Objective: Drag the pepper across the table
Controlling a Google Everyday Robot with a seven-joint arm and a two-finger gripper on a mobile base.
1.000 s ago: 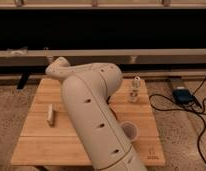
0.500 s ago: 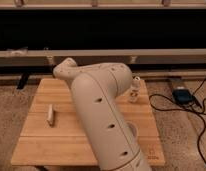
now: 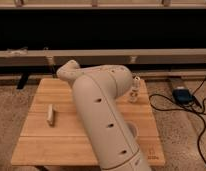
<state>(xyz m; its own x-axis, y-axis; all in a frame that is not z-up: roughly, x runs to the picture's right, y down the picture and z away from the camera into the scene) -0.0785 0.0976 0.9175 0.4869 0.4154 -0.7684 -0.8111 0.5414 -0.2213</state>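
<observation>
A light wooden plank bench fills the lower half of the frame, standing on a speckled floor. The robot's thick white arm rises from the bottom centre, runs up and slightly left to a rounded elbow in the middle of the frame, then bends toward the upper left and ends in a knuckle-like joint over the bench's far edge. This arm covers most of the bench's middle. The pincer lies somewhere behind that bulk, over the centre of the bench, with none of it showing past the arm; it is spread wide and no grip on anything can be seen. The pepper cannot be made out either (the arm hides the stretch of planks where it could lie), so its exact place cannot be told. On the left of the bench, well apart from the arm, a pale stick-shaped block lies flat, its long side running roughly front to back. Just right of the elbow, near the bench's far right corner, a small clear shaker with a pale top stands upright. On the floor at the right edge of the frame sits a blue-grey box, with black cables looping around it. A pale horizontal rail crosses the dark background behind the bench.
</observation>
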